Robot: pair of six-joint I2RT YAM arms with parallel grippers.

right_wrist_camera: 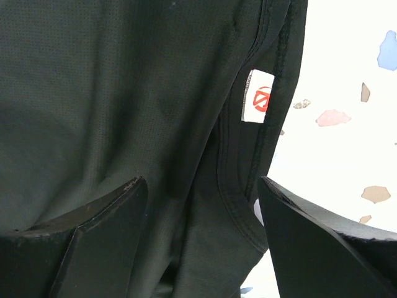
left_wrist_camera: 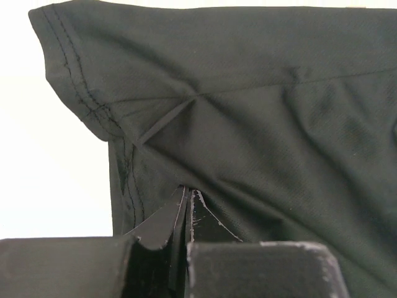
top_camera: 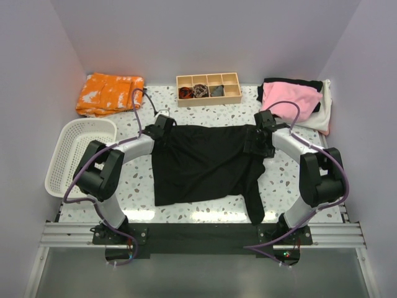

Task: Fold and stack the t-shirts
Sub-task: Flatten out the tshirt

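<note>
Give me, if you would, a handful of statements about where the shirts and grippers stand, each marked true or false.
1. The left gripper is pinched shut on the black t-shirt. True.
2. The right gripper is clamped on the cloth too. False: its jaws stand open, with the shirt's edge near the white label between them.
3. The orange cloth lies in the white basket. False: it lies on the table, beyond the basket.
4. A pink t-shirt lies at the far right corner. True.
</note>
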